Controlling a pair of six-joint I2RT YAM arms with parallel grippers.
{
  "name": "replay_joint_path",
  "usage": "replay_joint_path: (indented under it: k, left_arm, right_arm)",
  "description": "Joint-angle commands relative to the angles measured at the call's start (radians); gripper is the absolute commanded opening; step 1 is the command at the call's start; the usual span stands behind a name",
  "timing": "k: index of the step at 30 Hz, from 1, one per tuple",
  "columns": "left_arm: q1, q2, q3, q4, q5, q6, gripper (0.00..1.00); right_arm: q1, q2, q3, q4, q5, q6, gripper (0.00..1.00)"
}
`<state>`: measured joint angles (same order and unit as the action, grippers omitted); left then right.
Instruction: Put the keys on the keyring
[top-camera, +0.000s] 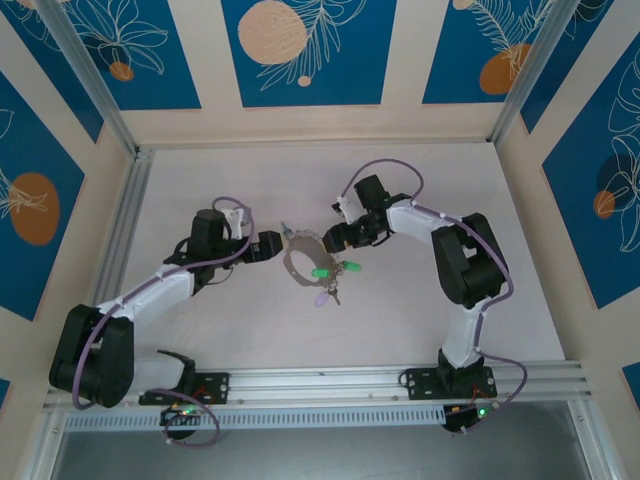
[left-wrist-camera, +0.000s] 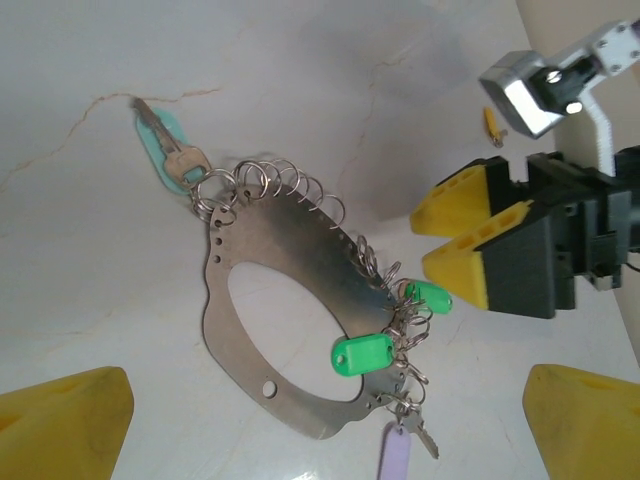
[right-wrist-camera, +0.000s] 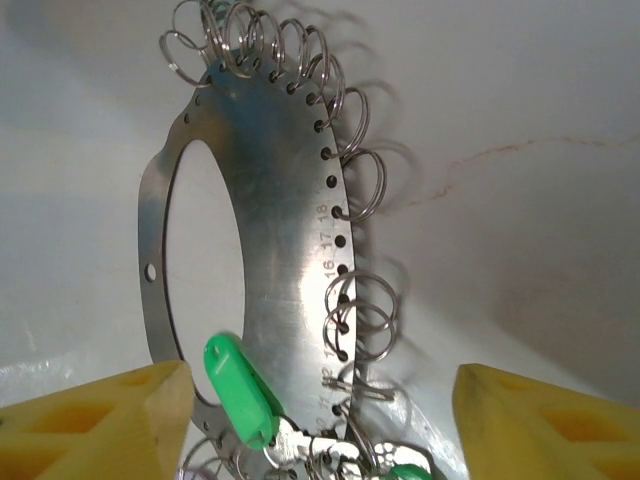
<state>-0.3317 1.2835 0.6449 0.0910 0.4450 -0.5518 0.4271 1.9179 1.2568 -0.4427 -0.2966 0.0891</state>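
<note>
Left pincer (top-camera: 272, 246) wide, right pincer (top-camera: 335, 238) narrower, both empty; keyring (left-wrist-camera: 300, 250) with keys (left-wrist-camera: 363, 354) lies between them on the bench (top-camera: 300, 340)

Item: keyring (right-wrist-camera: 285, 180), flat metal plate, right wrist view.
Markings: you can read the small stamped numbers 18, 17 and 16, running down beside the holes (right-wrist-camera: 343, 241) along its ringed edge.
Further digits lower on that edge are too blurred for you to read.

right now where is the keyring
In the top view the keyring lies flat on the table, midway between the left gripper and the right gripper.
</note>
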Motion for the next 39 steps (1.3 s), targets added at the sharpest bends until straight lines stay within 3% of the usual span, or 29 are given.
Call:
replay_joint_path:
  k: [1, 6, 18, 24, 29, 34, 39]
  left_arm:
    - [-0.008, -0.012, -0.014, 0.032, 0.022, -0.01, 1.0]
    - [-0.007, -0.039, -0.024, 0.018, 0.009, 0.0, 1.0]
    - [-0.008, -0.056, -0.017, -0.008, -0.009, 0.014, 1.0]
    - [-0.008, -0.052, -0.019, -0.014, -0.014, 0.016, 1.0]
    - [-0.006, -0.059, -0.019, -0.024, -0.023, 0.017, 1.0]
    - [-0.006, -0.056, -0.008, -0.052, -0.027, 0.017, 1.0]
    - [-0.007, -0.058, -0.008, -0.072, -0.026, 0.019, 1.0]
  right_arm:
    - [0.014, 0.028, 0.022, -0.023, -0.047, 0.012, 0.64]
    - [0.043, 0.033, 0.02, -0.048, -0.023, 0.011, 0.54]
    - [0.124, -0.051, -0.092, -0.043, 0.056, 0.052, 0.5]
    - [0.181, -0.088, -0.12, -0.024, 0.028, 0.088, 0.46]
    - [0.18, -0.156, -0.166, -0.031, -0.004, 0.109, 0.44]
    - [0.154, -0.243, -0.186, -0.072, 0.089, 0.1, 0.42]
    - [0.14, -0.182, -0.122, -0.106, 0.146, 0.036, 0.33]
